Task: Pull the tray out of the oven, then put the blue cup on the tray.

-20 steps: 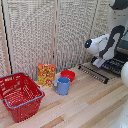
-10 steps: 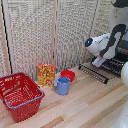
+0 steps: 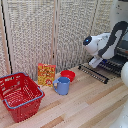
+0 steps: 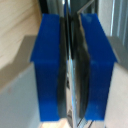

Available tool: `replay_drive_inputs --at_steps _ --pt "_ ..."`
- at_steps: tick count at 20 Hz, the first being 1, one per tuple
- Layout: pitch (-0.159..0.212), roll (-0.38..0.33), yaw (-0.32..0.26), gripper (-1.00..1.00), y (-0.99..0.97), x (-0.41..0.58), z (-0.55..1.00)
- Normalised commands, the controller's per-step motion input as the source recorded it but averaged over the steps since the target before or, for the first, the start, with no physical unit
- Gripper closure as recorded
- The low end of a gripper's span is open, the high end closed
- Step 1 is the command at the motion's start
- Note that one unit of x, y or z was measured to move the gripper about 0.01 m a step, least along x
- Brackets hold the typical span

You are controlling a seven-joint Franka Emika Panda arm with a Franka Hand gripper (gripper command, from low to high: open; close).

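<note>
The light-blue cup (image 3: 62, 86) stands upright on the wooden table, its handle toward the exterior view's left, well apart from the arm. At the exterior view's right edge, only part of the oven (image 3: 123, 52) shows. Its striped door flap (image 3: 93, 74) lies open on the table. Just behind the flap, the dark tray (image 3: 111, 64) shows at the oven mouth. My gripper (image 3: 94, 63) points down at the tray's front edge. In the wrist view the gripper (image 4: 71, 70) has its blue pads (image 4: 47, 65) shut on a thin dark metal edge, which I take for the tray.
A low red bowl (image 3: 68, 75) sits right behind the cup. A yellow-and-red box (image 3: 46, 74) stands by the slatted screen. A red basket (image 3: 19, 95) takes up the exterior view's left. The white arm (image 3: 107, 44) hangs over the oven front.
</note>
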Motion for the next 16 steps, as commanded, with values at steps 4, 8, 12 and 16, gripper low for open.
replay_drive_inputs --at_steps 4,8,12,16 --pt "-0.054 -0.016 -0.02 1.0 0.98 0.179 -0.35" --pt "-0.007 -0.003 0.018 1.0 0.34 0.088 -0.07" --pt "0.006 0.005 0.034 -1.0 -0.04 0.059 0.0" --pt "0.012 0.012 0.026 -1.0 -0.02 0.151 0.25"
